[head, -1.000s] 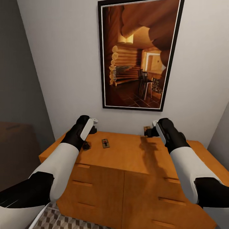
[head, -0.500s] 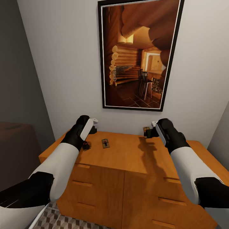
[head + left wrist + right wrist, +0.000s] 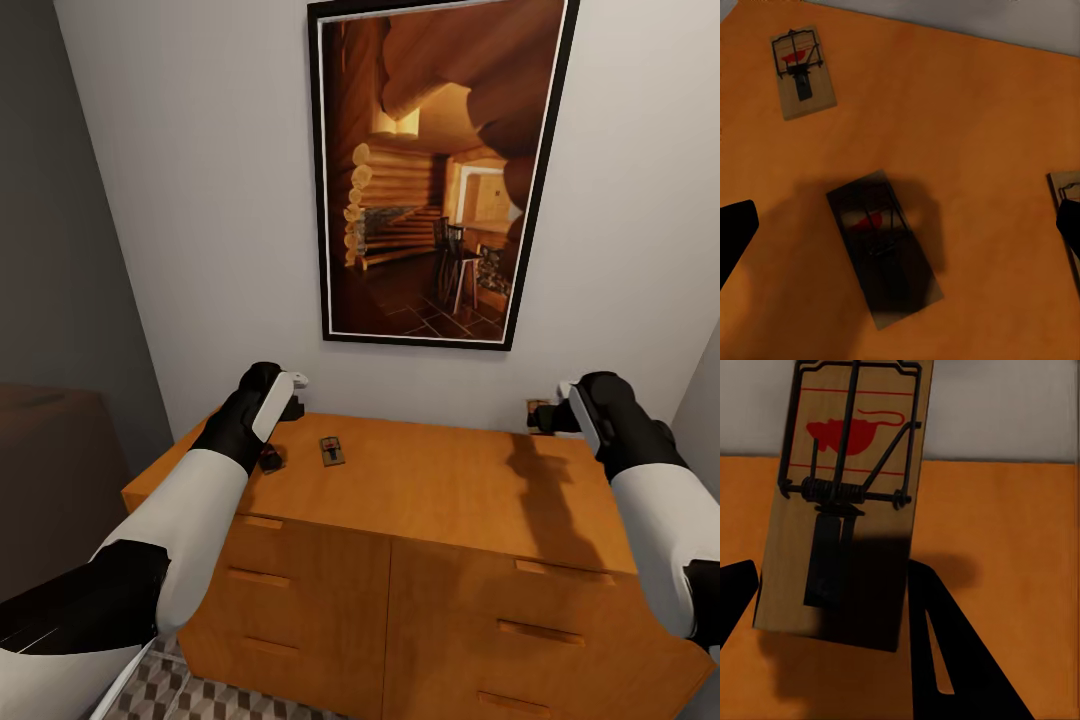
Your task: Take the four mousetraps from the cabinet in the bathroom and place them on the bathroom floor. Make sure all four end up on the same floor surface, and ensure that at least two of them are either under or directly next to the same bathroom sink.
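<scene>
the right claw (image 3: 548, 415) is seen at the far right of the orange wooden cabinet (image 3: 440, 500), raised clear of its top, with its shadow cast on the wood below. one mousetrap (image 3: 844, 502) is held in it: in the right wrist view the slab stands on end between the two dark fingers (image 3: 945, 652), gripped at its lower end, the spring and red print facing the camera. that trap is judged ready to be carried to the bathroom floor (image 3: 170, 690), a strip of which is visible at the near left foot of the cabinet.

the left claw (image 3: 292, 398) hangs over the far left of the cabinet top with its fingers spread wide. a second mousetrap (image 3: 881, 247) lies flat directly beneath it, inside the claw's shadow and between the two fingertips (image 3: 735, 232). its long axis is set on a diagonal, nearer to crossing the line between the fingertips than to following it, so a straight descent is judged enough for closing across the narrow width, with a slight wrist turn to square it. a third mousetrap (image 3: 332, 450) lies just to the right of the left claw, apart from the shadowed one, and the whole of a fourth (image 3: 1063, 202) is caught in the left wrist view. the left arm is the nearer one to all three.
</scene>
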Available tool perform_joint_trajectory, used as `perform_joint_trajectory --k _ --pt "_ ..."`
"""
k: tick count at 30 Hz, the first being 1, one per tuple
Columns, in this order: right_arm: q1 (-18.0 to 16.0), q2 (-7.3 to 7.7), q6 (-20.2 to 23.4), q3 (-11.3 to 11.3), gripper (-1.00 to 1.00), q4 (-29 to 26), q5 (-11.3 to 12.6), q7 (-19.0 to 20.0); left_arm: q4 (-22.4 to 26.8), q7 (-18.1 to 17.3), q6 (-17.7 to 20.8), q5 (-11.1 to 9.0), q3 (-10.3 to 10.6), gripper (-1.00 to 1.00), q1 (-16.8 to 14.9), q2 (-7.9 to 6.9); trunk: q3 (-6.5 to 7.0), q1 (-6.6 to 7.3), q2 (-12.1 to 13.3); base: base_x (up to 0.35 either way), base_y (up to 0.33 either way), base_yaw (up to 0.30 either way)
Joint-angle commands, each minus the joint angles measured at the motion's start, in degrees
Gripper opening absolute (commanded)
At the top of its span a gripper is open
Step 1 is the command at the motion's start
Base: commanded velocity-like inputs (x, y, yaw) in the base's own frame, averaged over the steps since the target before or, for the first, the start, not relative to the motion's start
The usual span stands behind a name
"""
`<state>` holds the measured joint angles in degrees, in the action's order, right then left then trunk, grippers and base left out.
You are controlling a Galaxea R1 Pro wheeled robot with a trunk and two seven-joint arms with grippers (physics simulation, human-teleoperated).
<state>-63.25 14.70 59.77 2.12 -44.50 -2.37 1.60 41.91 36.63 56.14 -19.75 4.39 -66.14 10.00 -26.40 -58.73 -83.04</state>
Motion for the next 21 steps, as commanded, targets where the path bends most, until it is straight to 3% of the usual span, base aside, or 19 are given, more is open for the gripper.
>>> perform_joint_trajectory --k 1,15,21 --pt "-0.04 0.01 0.23 0.13 -1.00 -0.06 -0.18 0.17 0.03 0.54 0.11 -0.55 0.10 1.00 -0.05 0.00 -0.07 0.00 -0.04 0.000 0.000 0.000" --pt "-0.04 -0.77 0.23 -0.16 -1.00 -0.31 0.41 2.28 0.09 0.54 0.11 -0.63 0.11 1.00 -0.05 0.00 -0.07 0.00 -0.04 0.000 0.000 0.000" --pt "-0.04 -3.49 0.23 -3.18 -1.00 -1.89 0.38 7.94 0.17 0.54 0.17 -0.64 0.16 1.00 -0.05 0.00 -0.07 0.00 -0.04 0.000 0.000 0.000"
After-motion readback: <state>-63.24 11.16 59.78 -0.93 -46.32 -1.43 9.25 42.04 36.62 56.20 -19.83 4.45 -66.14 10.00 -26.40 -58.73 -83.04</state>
